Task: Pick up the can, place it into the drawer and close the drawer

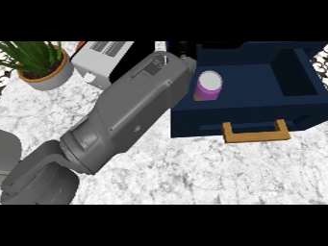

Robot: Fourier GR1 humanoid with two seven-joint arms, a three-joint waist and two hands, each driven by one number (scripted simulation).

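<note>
A grey forearm [127,113] runs diagonally from the near left corner up toward the far middle of the marble counter [216,168], ending at the far left corner of the open dark blue drawer [251,103]. By its place at the left of the view it appears to be the left arm. Its hand is hidden beyond the wrist, against the dark edge of the drawer, so I cannot tell whether the fingers are spread, pressed together or pinching anything. The can [209,85], purple with a pale lid, stands upright inside the drawer near its left wall, just beside the end of the forearm; whether the hand touches it cannot be seen. The drawer is pulled out, and its tan wooden handle [256,132] faces the near side, sticking out over the counter. On the far left stands a potted plant [42,65] with green leaves in a pale pot, and between it and the forearm sits a grey boxy appliance [102,55]. No right hand shows.
</note>
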